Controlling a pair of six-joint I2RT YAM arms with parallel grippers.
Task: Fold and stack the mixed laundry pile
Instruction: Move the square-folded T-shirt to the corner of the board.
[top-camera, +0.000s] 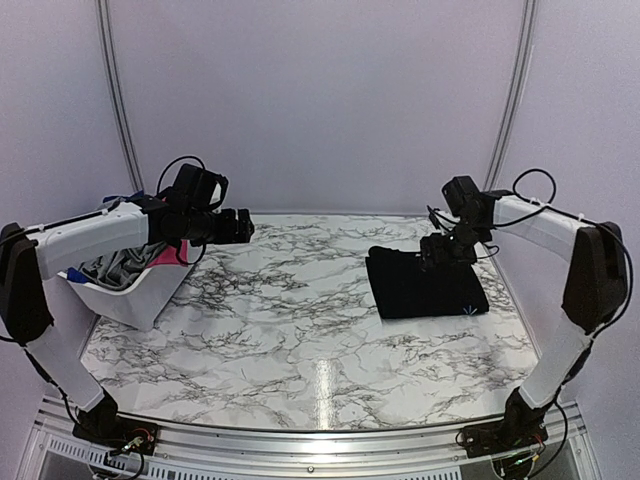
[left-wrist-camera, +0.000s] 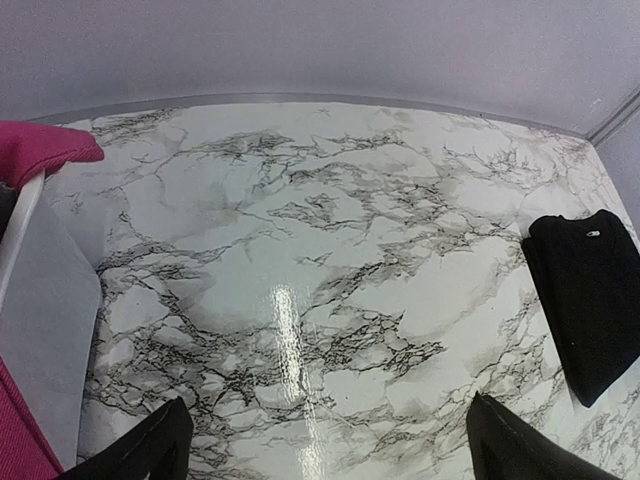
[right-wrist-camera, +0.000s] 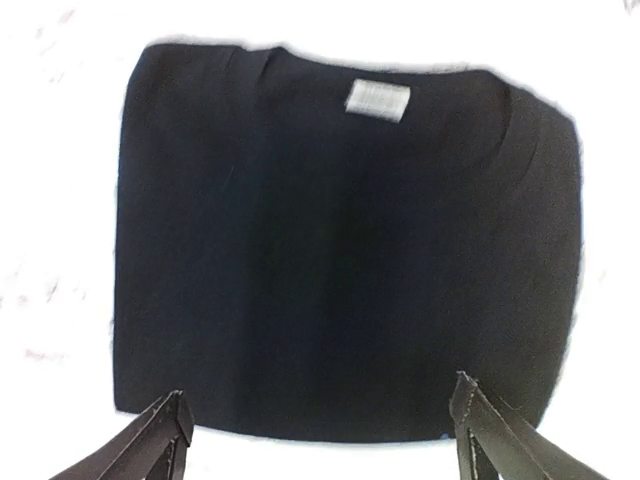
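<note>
Marble table (top-camera: 300, 320), top view. A black garment (top-camera: 425, 285) lies folded into a flat rectangle at about 3 o'clock from the table's centre, on its own and well apart from the rest.

The rest of the laundry pile (top-camera: 135, 262) sits in a white basket (top-camera: 130, 300) at 9 o'clock, at the table's left edge. Grey cloth (top-camera: 110, 268) and a hot-pink piece (top-camera: 162, 257) show over the rim.

The right gripper (top-camera: 447, 250) is above the near part of the black garment. From the gripper, the cloth spreads toward the far wall. Its fingers are spread wide with nothing between them.

In the right wrist view, both fingertips (right-wrist-camera: 160, 435) sit low in the frame. The garment (right-wrist-camera: 340, 250) fills the picture from them up to 12 o'clock. A white label (right-wrist-camera: 378, 98) sits at the neckline at 12 o'clock. I cannot tell whether the tips touch the cloth.

The left gripper (top-camera: 238, 226) is raised just past the basket's far corner, pointing toward 3 o'clock across the bare table. Its fingers are fully spread and hold nothing.

In the left wrist view, the fingers (left-wrist-camera: 150, 445) stand at 7 and 5 o'clock, with bare marble between them. Pink cloth (left-wrist-camera: 45, 150) and the basket wall (left-wrist-camera: 50, 320) lie at 9 to 10 o'clock. The black garment (left-wrist-camera: 590, 300) is at 3 o'clock, well apart from this hand.
</note>
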